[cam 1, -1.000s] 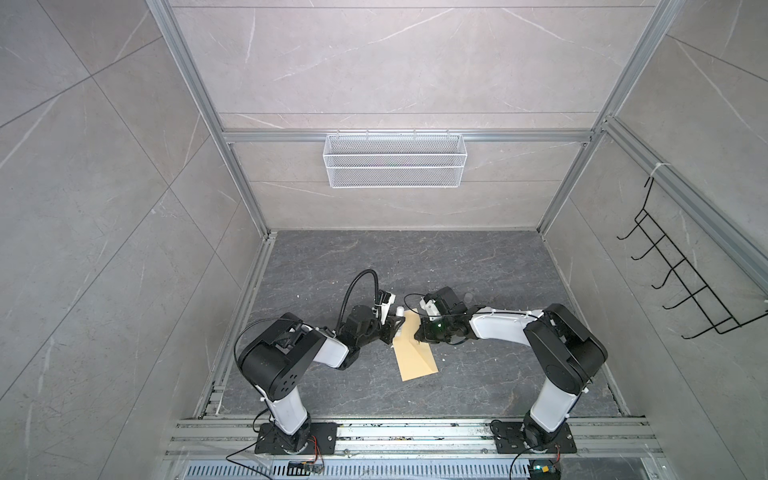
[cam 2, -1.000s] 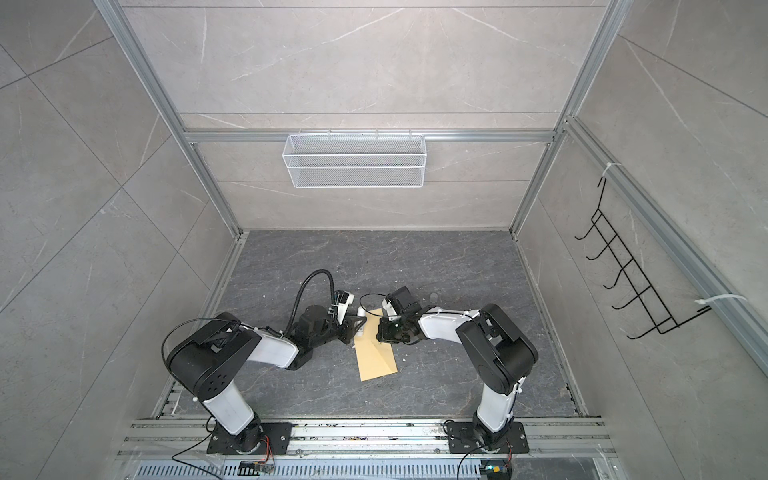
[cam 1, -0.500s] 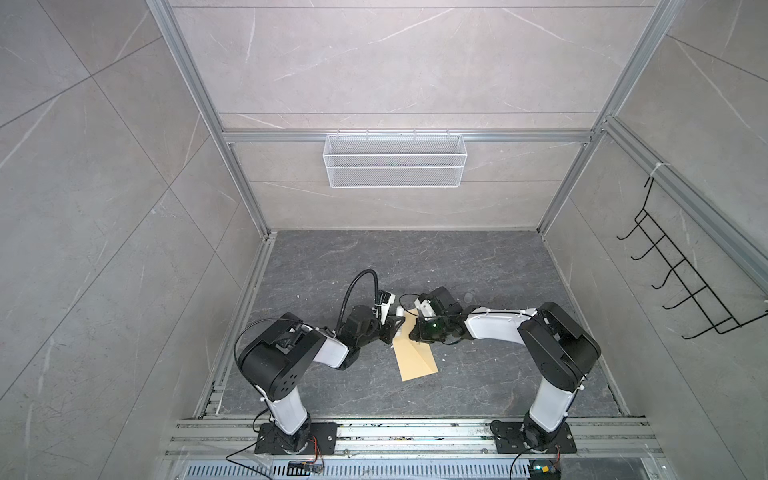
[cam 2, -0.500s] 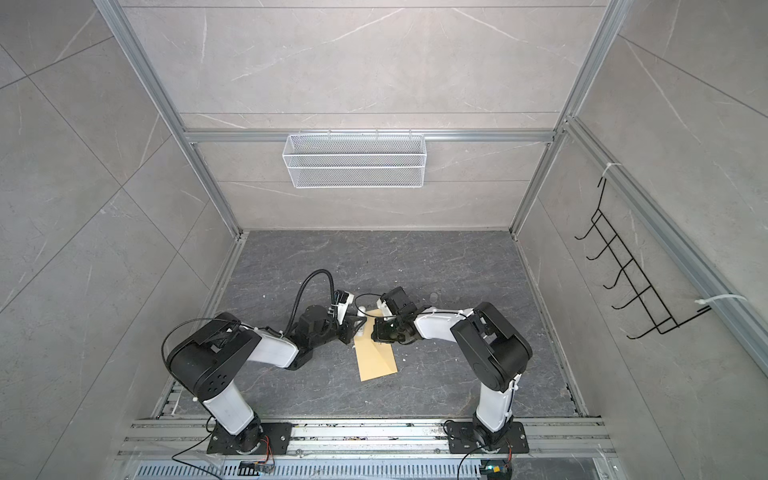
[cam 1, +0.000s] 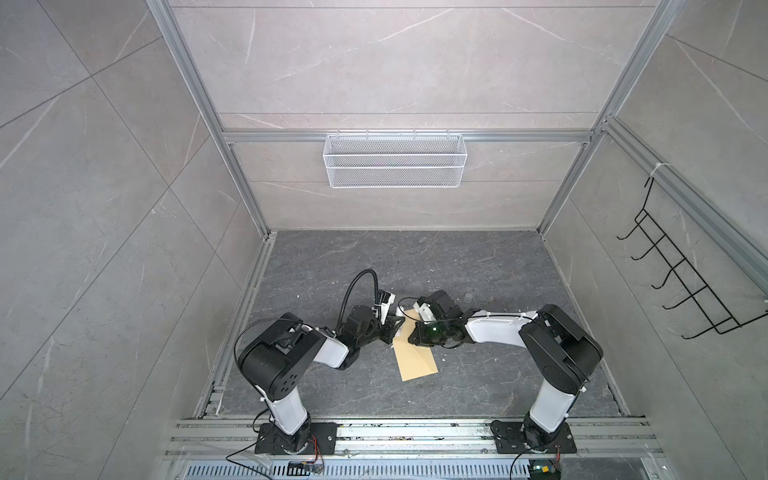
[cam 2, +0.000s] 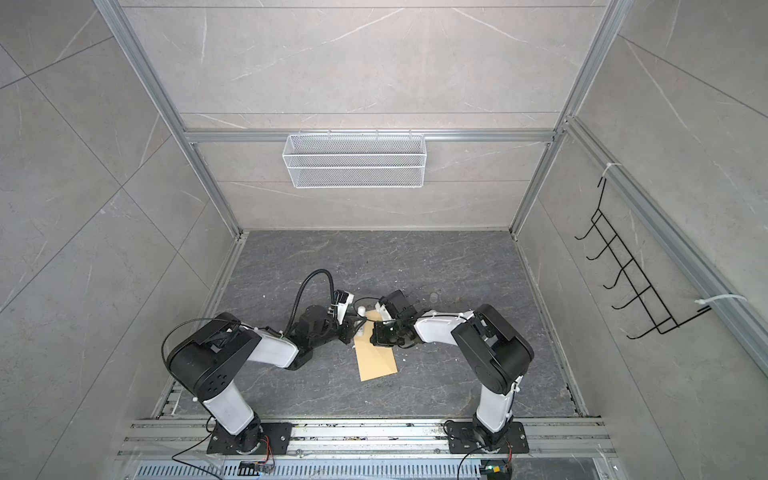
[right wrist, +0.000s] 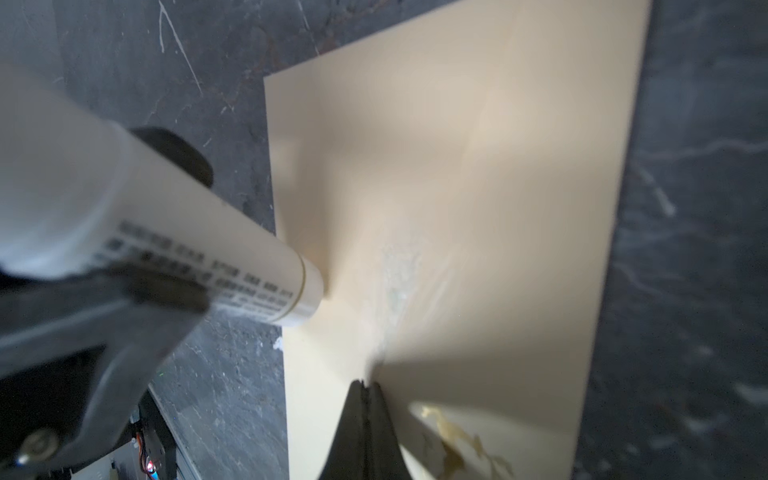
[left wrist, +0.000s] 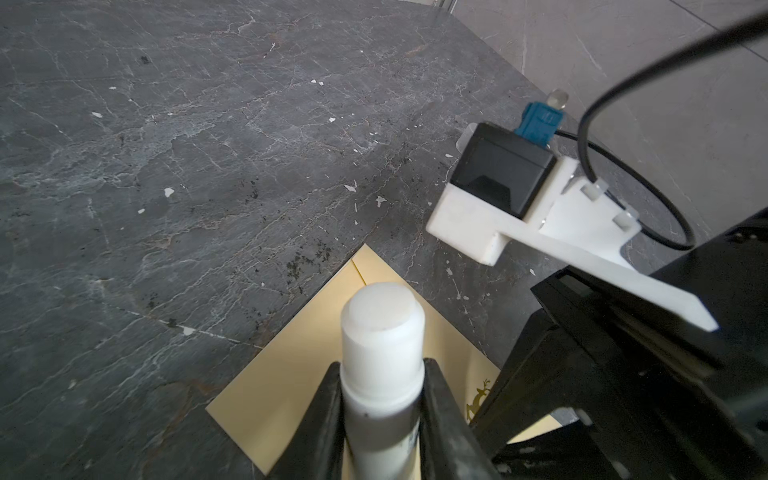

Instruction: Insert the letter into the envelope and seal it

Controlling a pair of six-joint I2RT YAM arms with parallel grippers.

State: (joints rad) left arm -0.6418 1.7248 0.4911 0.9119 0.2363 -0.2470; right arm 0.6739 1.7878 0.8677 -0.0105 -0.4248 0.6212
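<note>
Left gripper [left wrist: 382, 376]: jaws clamped on the glue stick [left wrist: 382, 332], a white cylinder with a printed label, gripped on both sides by the black fingers [left wrist: 328, 415].

Glue stick, far end: reaches past those fingertips and touches the envelope [right wrist: 478, 166] close to one long edge.

Right gripper [right wrist: 365, 386]: jaws pressed together with the tips down on the envelope. They seem to nip a raised fold of its flap, though the close view is too blurred to be sure.

Glue smear [right wrist: 395, 278]: pale patch on the tan paper, just ahead of the right fingertips, between them and the stick's end.

Gold print [right wrist: 453, 449]: on the paper beside the right fingers.

Envelope, overall: tan, lying on the dark stone table [left wrist: 166, 166] under both grippers. In both top views [cam 1: 415, 359] [cam 2: 376, 361] its free end runs from the grippers back toward the arm bases.

Wire basket [cam 1: 395, 166]: white mesh, on the back wall, well beyond both grippers.

Hook rack [cam 1: 685, 282]: black wire, on the side wall, well outside the right arm.
</note>
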